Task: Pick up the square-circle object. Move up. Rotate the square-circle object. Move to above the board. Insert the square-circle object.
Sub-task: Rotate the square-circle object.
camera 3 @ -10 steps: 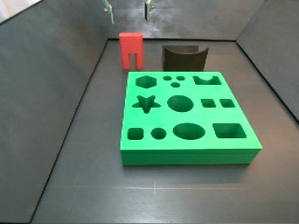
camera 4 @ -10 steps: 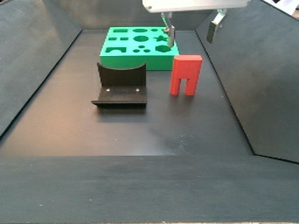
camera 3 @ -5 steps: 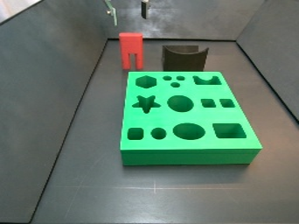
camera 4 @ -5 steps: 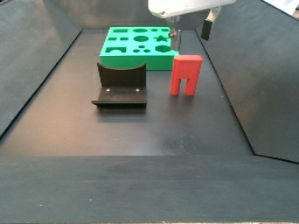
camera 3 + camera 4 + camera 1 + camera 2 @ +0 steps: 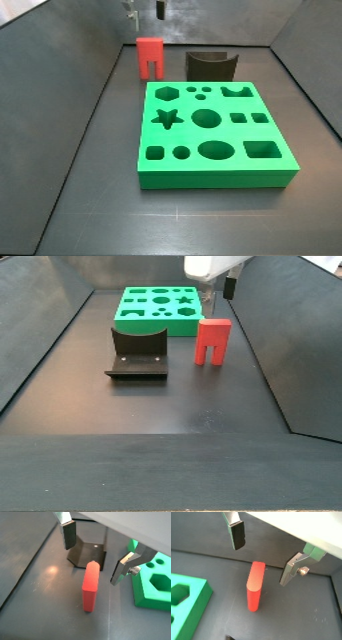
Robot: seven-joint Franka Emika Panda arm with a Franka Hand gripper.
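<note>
The red square-circle object point(image 5: 148, 57) stands upright on the dark floor, legs down, beside the green board point(image 5: 214, 134). It also shows in a side view point(image 5: 213, 341) and in both wrist views point(image 5: 91, 584) point(image 5: 254, 584). My gripper point(image 5: 146, 10) hangs open and empty above the red piece, fingers spread to either side of it. In a wrist view the gripper point(image 5: 93, 553) has one finger point(image 5: 68, 535) well clear of the piece. In a side view the gripper point(image 5: 219, 285) is above and behind the piece.
The dark fixture point(image 5: 211, 66) with a curved notch stands next to the red piece, at the board's far end; it shows in a side view point(image 5: 138, 352) and a wrist view point(image 5: 89, 554). Dark walls enclose the floor.
My gripper has turned in place over the red piece. The red piece, board and fixture have not moved.
</note>
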